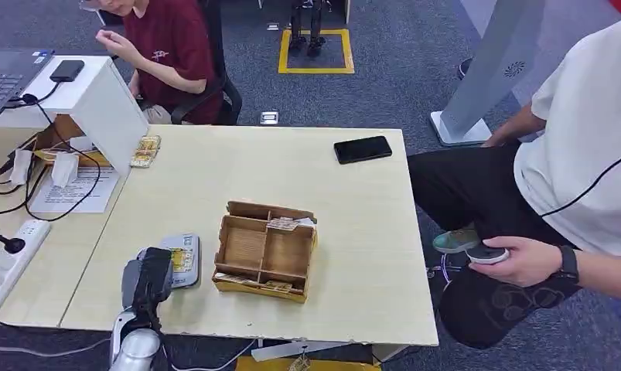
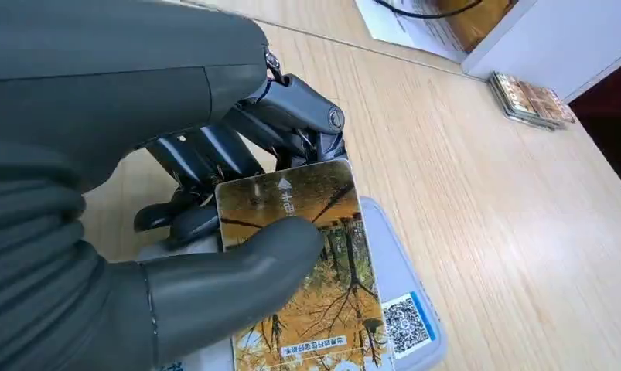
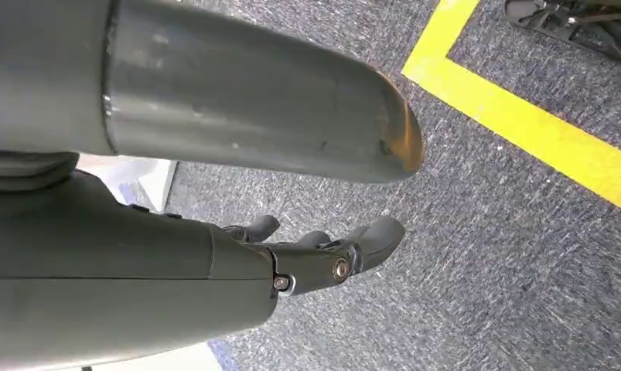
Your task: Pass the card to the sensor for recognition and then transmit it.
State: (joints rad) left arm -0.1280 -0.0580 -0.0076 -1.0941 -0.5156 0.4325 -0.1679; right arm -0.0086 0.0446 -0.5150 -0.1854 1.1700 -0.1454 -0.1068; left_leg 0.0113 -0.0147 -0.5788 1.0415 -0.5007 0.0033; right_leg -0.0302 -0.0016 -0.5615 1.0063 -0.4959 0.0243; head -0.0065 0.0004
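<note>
The left hand (image 2: 214,232) is holding the card (image 2: 307,270) — the thumb is pressing on the picture side and the dark fingers (image 2: 206,162) are curling behind it, so the card is clamped tight. It is holding the card flat over the sensor (image 2: 415,325), the little grey pad with a square code on it, which is sitting on the surface (image 1: 353,209) just left of the wooden box (image 1: 264,251). I think the card is being kept low and flat like this so the sensor can read it; I cannot tell if the card is touching the pad or hanging just above it. The reading step looks like the one going on now, and the passing-on step is not yet done. The right hand (image 3: 330,255) is hanging down over the grey carpet with nothing in it, its fingers bending in a little but apart. A person in a white shirt (image 1: 593,139) is sitting to the right of the surface, holding a small device — maybe waiting for the card. A black phone (image 1: 362,149) is lying near the far edge, well away from the sensor.
</note>
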